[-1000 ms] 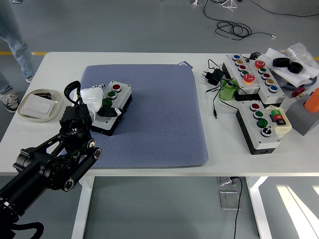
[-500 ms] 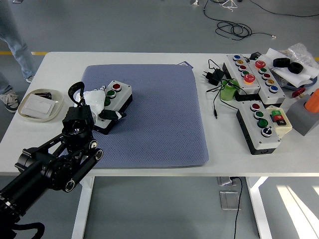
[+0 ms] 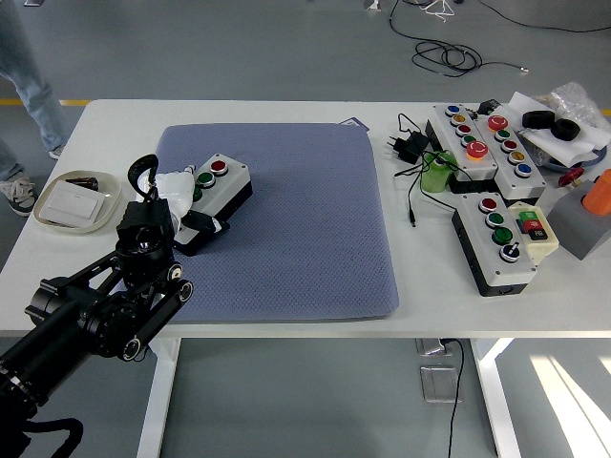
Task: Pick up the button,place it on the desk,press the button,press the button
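Left hand (image 3: 181,196) is on the near-left end of the button box (image 3: 212,196), white fingers (image 3: 174,181) curled over its near end and a dark finger along the side; reads as clamped on the box. The box sits on the blue mat (image 3: 286,219), left part, angled, with its red button (image 3: 219,167) and green button (image 3: 204,177) showing on top, clear of the fingers. Can't tell whether the box is lifted a bit or flat on the mat. Right hand not in view.

Progress, as a judgement: pick-up step is under way, a grasp made but no clear lift. The box is not on the bare table (image 3: 239,110) yet, so the placing is left, and both presses are left too. Next call is lift, carry off the mat to open table, release, then press a button twice with a fingertip.

Clutter elsewhere: plate (image 3: 72,202) at the left edge just beside the arm, other button boxes (image 3: 487,143) and cables on the right side, well apart from the work. A person's legs (image 3: 24,76) at top left, not reaching in.
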Robot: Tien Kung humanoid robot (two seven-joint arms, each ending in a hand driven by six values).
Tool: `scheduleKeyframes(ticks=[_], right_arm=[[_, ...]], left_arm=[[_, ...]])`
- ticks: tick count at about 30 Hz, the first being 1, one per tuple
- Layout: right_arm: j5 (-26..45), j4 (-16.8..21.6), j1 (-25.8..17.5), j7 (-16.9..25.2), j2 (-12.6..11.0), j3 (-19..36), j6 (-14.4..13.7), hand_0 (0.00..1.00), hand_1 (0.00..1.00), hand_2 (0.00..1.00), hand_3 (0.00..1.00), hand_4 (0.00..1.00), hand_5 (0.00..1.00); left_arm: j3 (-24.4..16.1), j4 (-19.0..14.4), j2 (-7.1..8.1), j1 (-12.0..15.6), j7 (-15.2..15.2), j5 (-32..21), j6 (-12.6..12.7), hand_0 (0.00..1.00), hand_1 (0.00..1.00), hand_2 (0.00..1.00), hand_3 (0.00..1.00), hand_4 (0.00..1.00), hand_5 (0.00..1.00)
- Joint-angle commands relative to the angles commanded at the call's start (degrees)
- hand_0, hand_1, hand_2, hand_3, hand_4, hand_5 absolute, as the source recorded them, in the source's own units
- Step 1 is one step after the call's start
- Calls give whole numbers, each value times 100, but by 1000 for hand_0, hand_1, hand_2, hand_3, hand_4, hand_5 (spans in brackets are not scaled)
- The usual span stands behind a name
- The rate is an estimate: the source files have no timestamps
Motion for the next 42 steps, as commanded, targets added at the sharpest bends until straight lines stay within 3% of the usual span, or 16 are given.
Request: scheduleKeyframes(ticks=[1, 2, 7, 8, 13, 14, 19, 20, 25, 27, 32, 37, 38, 42], right_arm=[[-3, 0, -1, 0, 0, 1, 0, 787, 797, 817, 751, 412, 479], [-1, 0, -2, 0, 0, 0, 0, 787, 797, 817, 751, 412, 479], [-6, 0, -1, -2, 2, 5, 0, 787, 797, 817, 751, 412, 479], [0, 0, -1, -1, 2, 3, -1, 787, 797, 817, 751, 412, 479], [-16, 0, 1, -6, 1, 11, 1, 787, 797, 817, 751, 412, 479], [-12, 0, 0, -4, 1, 10, 1, 787, 797, 817, 751, 412, 479], [-15, 0, -1, -4, 0, 14, -1, 787, 797, 817, 751, 412, 479], [-15, 0, -2, -4, 0, 14, -1, 787, 797, 817, 751, 412, 479], [-10, 0, -12, -5, 4, 5, -2, 787, 797, 817, 751, 412, 479], [-9, 0, -15, -6, 5, 1, -2, 787, 797, 817, 751, 412, 479], [0, 0, -18, -5, 5, -2, 0, 787, 797, 817, 751, 412, 479], [5, 0, -7, -1, 0, 13, -2, 787, 797, 817, 751, 412, 479], [2, 0, -6, -1, 0, 16, -2, 787, 797, 817, 751, 412, 479], [-4, 0, -4, -3, 0, 18, -2, 787, 797, 817, 751, 412, 479]], left_arm=[[7, 3, 4, 1, 0, 0, 4, 465, 628, 820, 998, 961, 464], [12, 3, 6, 2, 0, 0, 11, 336, 494, 605, 998, 927, 362], [41, -9, 24, 5, 0, 0, 51, 336, 494, 605, 998, 927, 362], [45, -17, 29, 10, 0, 0, 35, 308, 405, 420, 857, 883, 224], [67, -44, 43, 25, 0, 0, 23, 308, 405, 420, 857, 883, 224], [71, -52, 48, 33, 0, 0, 45, 293, 389, 339, 644, 832, 103], [89, -48, 67, 52, 0, 0, 32, 293, 389, 339, 644, 832, 103], [90, -47, 69, 55, 0, 0, 31, 262, 345, 267, 403, 713, 7], [126, -97, 90, 94, 0, 0, 123, 262, 345, 267, 403, 713, 7], [138, -129, 98, 107, 0, 0, 187, 237, 317, 229, 352, 679, 33], [217, -248, 159, 147, -32, 0, 604, 203, 293, 211, 328, 647, 34], [270, -372, 307, 173, -831, 0, 1137, 203, 293, 211, 328, 647, 34], [267, -398, 329, 174, -1019, 0, 1195, 200, 266, 193, 302, 607, 28], [253, -579, 455, 164, -1826, 0, 1282, 200, 266, 193, 302, 607, 28]])
